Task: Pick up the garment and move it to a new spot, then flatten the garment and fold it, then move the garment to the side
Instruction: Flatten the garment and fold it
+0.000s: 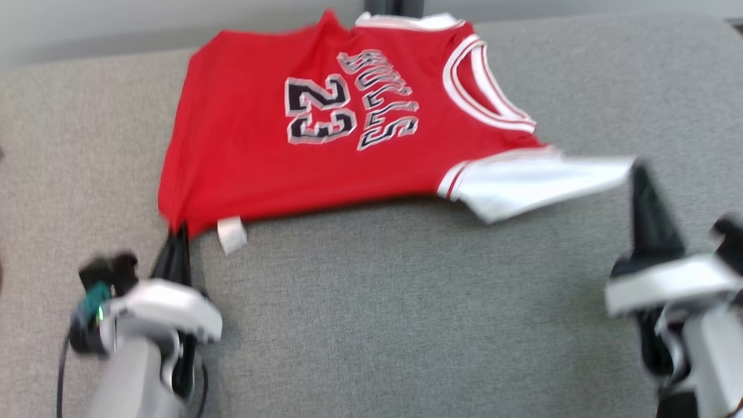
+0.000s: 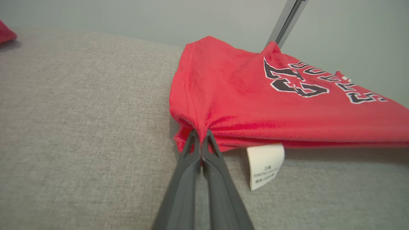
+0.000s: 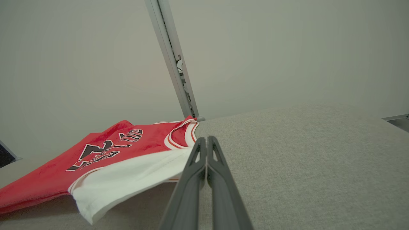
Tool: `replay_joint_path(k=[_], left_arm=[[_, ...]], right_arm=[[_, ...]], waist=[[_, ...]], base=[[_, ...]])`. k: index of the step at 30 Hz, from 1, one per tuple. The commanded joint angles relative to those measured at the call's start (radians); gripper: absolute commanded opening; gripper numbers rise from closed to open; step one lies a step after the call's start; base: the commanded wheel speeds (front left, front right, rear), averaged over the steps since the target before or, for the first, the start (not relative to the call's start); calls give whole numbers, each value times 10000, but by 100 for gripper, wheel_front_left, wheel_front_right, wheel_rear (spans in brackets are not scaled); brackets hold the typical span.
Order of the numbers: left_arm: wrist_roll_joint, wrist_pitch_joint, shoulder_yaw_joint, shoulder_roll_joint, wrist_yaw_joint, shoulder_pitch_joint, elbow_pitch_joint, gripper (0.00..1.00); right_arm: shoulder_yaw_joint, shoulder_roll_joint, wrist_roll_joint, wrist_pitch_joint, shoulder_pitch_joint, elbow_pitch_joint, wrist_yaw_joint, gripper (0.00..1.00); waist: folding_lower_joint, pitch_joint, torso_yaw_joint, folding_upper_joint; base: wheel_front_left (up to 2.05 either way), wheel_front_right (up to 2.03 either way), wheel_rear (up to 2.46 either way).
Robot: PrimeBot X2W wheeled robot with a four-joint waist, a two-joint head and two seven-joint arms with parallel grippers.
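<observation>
My left gripper [image 2: 201, 133] pinched on the red jersey [image 1: 278, 145] hem corner, care label [image 2: 265, 164] dangling — right gripper [image 3: 206, 139] closed on white sleeve [image 1: 540, 183] tip, bite itself blurred, grey counter [image 1: 406, 302] beneath.

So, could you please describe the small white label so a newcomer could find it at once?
On the grey surface lies a red jersey. At its near hem corner, beside the left gripper, pokes out the white label, small and printed, unlike the larger plain white sleeve.

Lab-like: grey fabric table [image 1: 406, 325], bare wall [image 3: 287, 48]
</observation>
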Motion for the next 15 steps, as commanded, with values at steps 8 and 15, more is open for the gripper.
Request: replay_joint_path(k=[8,15], left_arm=[[-134,-16,316,-31,171,2038,-282,0],[-527,-17,-179,-40,315,3795,-715,0]], right_arm=[[526,48,-67,-46,2105,554,-3,0],[1046,-213,-30,-46,3718,1007,-3,0]], waist=[[0,-1324,-281,-1],[0,-2471,-256,-1]], base=[[0,0,0],[0,0,0]])
